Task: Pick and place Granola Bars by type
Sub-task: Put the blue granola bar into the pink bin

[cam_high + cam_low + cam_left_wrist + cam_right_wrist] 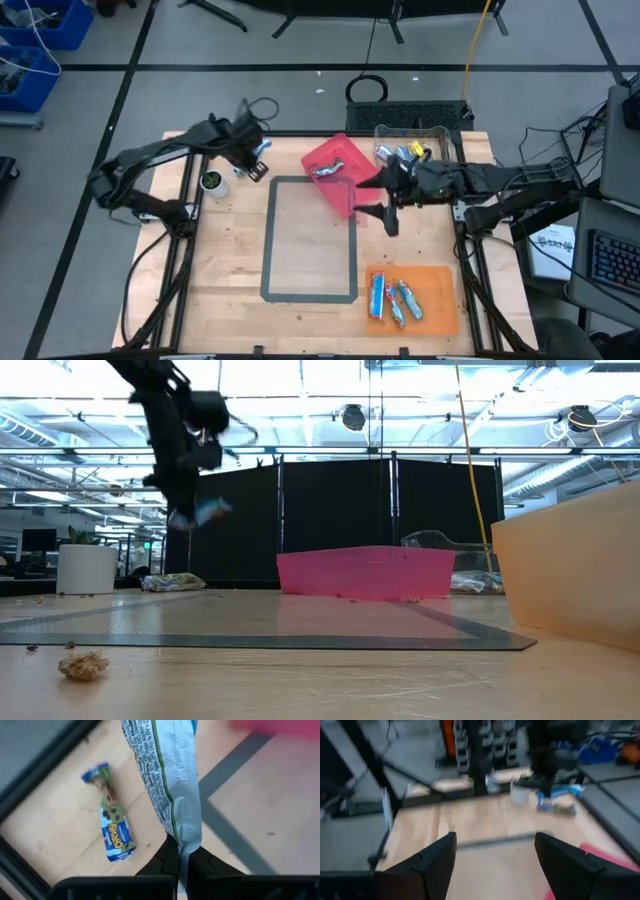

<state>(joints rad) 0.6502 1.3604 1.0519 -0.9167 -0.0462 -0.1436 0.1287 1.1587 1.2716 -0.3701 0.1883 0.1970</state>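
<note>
My left gripper is at the table's far left, raised above the wood, and shut on a blue-and-silver granola bar, which also shows in the low view. A second blue bar lies flat on the table under it, beside a white cup. My right gripper is open and empty beside the pink bin, which holds one bar. Several bars lie in the orange tray. My left gripper pinches the bar's crimped end seam between its two fingers. The fingers come from above, pointing down. The bar hangs below them, lifted clear of the table, its length running away from the fingers.
A clear bin with more bars stands at the far right edge. A grey-framed mat lies mid-table. A crumb lies near the front in the low view. The orange tray's wall rises at the low view's right.
</note>
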